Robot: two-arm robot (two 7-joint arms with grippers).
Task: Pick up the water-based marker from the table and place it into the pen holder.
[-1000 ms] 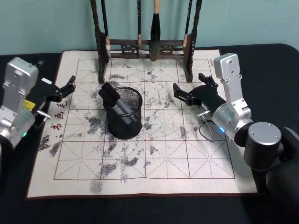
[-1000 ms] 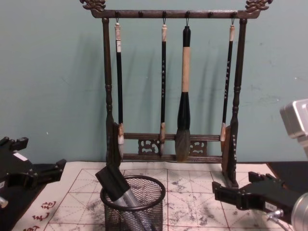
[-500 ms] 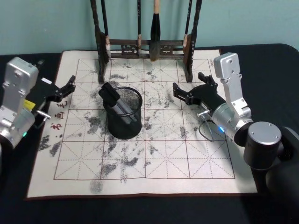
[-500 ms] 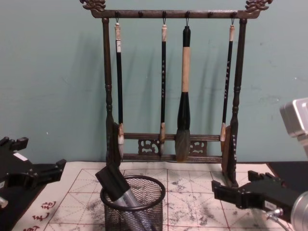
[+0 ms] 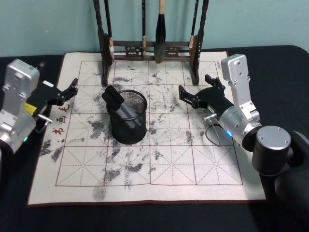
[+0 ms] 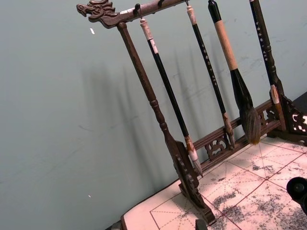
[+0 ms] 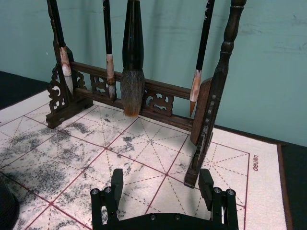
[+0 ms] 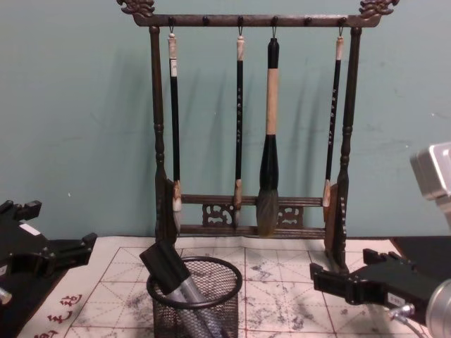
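The right gripper (image 5: 189,99) is seen hovering low over the practice mat (image 5: 169,145), its fingers (image 7: 117,181) spread apart with nothing between them, as the right wrist view confirms. The left gripper (image 5: 71,87) is parked at the mat's left edge, also spread and empty. Between the two, somewhat nearer the left one, the pen holder (image 5: 128,117) stands upright on the mat. The water-based marker (image 5: 119,103) is already held inside it: its long axis is tilted, the black cap leaning over the rim toward the left arm, the grey barrel running down into the mesh. From the right gripper the marker lies to the left, well apart. The placing is judged to be complete, and no further grasp appears to be called for. Behind, the brush rack (image 8: 252,127) stands untouched.
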